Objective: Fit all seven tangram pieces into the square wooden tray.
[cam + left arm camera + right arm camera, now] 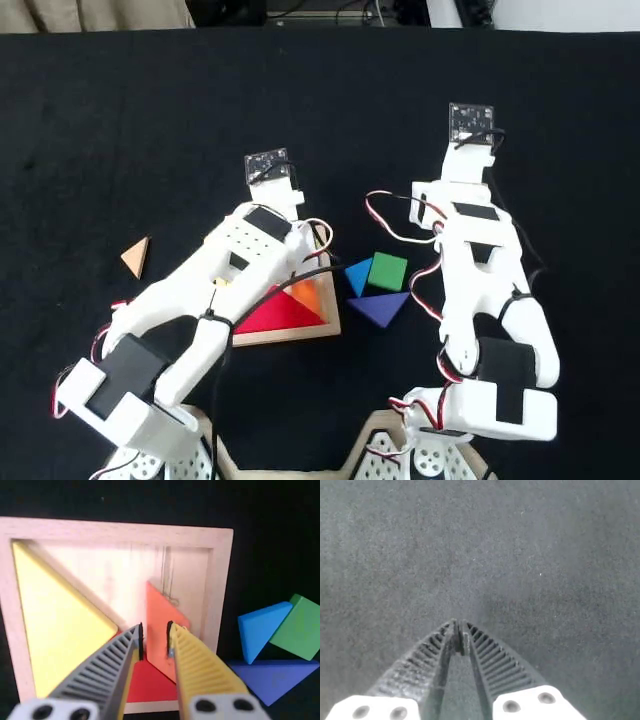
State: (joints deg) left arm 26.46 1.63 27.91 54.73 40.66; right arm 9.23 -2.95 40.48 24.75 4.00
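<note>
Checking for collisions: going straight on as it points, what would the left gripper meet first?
Probably the orange piece in the wooden tray, just ahead of the left gripper; it may already touch.

Tray (222, 580) is pale bare wood, grain visible, matt. Yellow piece (55, 625) and blue piece (260, 627) are painted, smooth, matt. Worktop (530, 555) is black fuzzy cloth. Left end effector (154, 641) is ribbed plastic. Arms (480, 260) are smooth white plastic.

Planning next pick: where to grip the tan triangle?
Come straight down: the tan triangle lies flat and alone on the cloth, every edge free. Probably pinch its long edge against the opposite corner; no sides are parallel, so it may twist.
</note>
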